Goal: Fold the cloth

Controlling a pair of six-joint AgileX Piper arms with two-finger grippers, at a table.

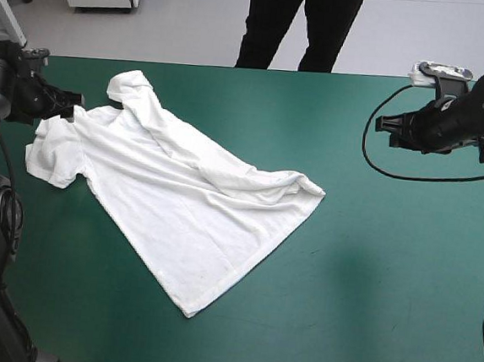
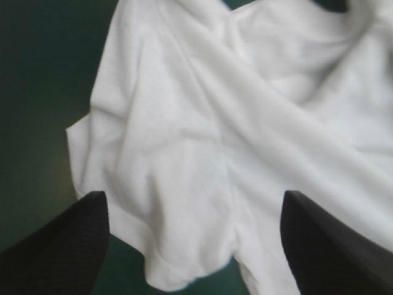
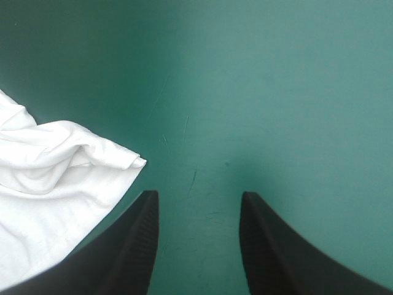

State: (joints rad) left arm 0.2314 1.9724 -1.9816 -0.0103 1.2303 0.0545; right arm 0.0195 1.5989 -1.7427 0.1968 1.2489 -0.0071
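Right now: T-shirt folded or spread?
Spread, not folded. The T-shirt lies mostly flat on the teal-green cover, both sleeves showing, with a rumpled ridge along one edge.

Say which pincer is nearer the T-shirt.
Left. The left pincer hangs open over a sleeve of the T-shirt; the right pincer is open over bare cover, off the shirt's corner.

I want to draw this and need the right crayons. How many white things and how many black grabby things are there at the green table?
White: 1, the T-shirt, lying spread out and wrinkly.
Black: 2, the left gripper and the right gripper, both open.
Total: 3
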